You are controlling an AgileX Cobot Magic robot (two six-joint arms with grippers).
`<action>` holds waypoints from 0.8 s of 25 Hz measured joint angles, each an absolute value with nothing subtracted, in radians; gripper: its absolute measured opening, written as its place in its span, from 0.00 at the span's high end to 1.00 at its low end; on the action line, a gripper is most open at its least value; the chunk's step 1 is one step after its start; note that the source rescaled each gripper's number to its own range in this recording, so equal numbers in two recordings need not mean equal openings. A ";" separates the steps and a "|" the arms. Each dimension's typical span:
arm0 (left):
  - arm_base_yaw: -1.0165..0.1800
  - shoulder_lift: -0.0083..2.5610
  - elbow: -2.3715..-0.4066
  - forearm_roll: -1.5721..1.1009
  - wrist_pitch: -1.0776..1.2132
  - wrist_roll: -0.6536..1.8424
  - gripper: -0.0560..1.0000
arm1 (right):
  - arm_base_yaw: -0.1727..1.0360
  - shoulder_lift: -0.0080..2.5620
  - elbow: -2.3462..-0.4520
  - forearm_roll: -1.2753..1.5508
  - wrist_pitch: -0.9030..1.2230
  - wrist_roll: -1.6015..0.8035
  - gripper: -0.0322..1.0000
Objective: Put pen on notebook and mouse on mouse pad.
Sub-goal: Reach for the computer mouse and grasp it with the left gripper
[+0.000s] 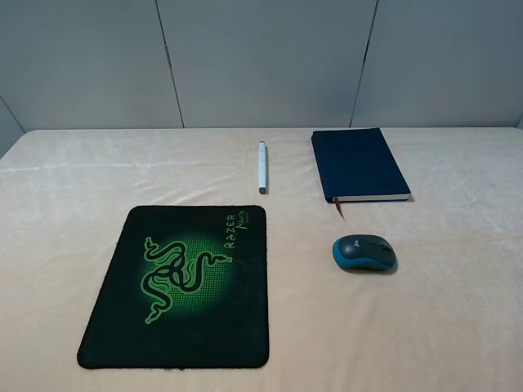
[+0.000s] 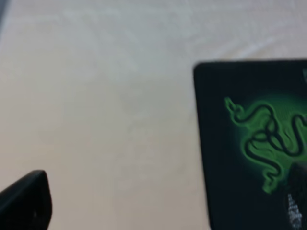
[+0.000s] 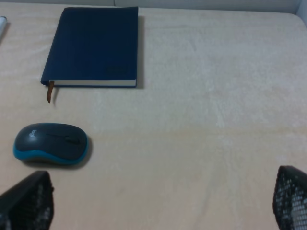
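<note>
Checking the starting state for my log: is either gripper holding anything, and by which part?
Nothing is held. The left gripper and right gripper are open and empty; the pen and mouse lie untouched on the table.

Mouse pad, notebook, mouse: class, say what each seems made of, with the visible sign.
Mouse pad: probably cloth-topped rubber; matte black, printed green logo, lies flat.
Notebook: stiff cover, perhaps matte navy leatherette; white paper page edges.
Mouse: moulded plastic; smooth rounded shell, dark grey top, teal sides.
</note>
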State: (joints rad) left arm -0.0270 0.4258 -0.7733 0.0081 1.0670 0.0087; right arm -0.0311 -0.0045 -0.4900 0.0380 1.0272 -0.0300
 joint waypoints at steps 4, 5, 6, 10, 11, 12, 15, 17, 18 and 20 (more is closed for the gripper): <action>-0.029 0.615 -0.818 -0.089 1.062 0.053 0.06 | -0.031 -0.005 -0.490 0.038 1.027 -0.030 0.00; -0.034 0.657 -0.828 -0.109 1.062 0.060 0.06 | -0.031 -0.005 -0.490 0.039 1.027 -0.030 0.00; -0.043 0.714 -0.841 -0.130 1.062 0.065 0.06 | -0.031 -0.005 -0.490 0.039 1.027 -0.030 0.00; -0.103 0.889 -0.904 -0.157 1.056 0.088 0.06 | -0.031 -0.005 -0.490 0.039 1.027 -0.030 0.00; -0.126 0.938 -0.923 -0.158 1.054 0.101 0.06 | -0.031 -0.005 -0.490 0.039 1.027 -0.030 0.00; -0.143 0.986 -0.942 -0.159 1.053 0.112 0.06 | -0.031 -0.005 -0.490 0.039 1.027 -0.030 0.00; -0.205 1.123 -1.001 -0.160 1.051 0.147 0.06 | -0.031 -0.005 -0.490 0.039 1.027 -0.030 0.00; -0.243 1.211 -1.048 -0.161 1.051 0.161 0.06 | -0.031 -0.005 -0.490 0.039 1.027 -0.030 0.00; -0.263 1.246 -1.069 -0.161 1.051 0.164 0.06 | -0.031 -0.005 -0.490 0.039 1.027 -0.030 0.00; -0.298 1.326 -1.123 -0.161 1.051 0.173 0.06 | -0.031 -0.005 -0.490 0.039 1.027 -0.030 0.00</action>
State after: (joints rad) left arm -0.2977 1.3258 -1.1228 -0.1608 1.0508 0.1725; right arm -0.0311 -0.0045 -0.4900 0.0389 1.0272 -0.0300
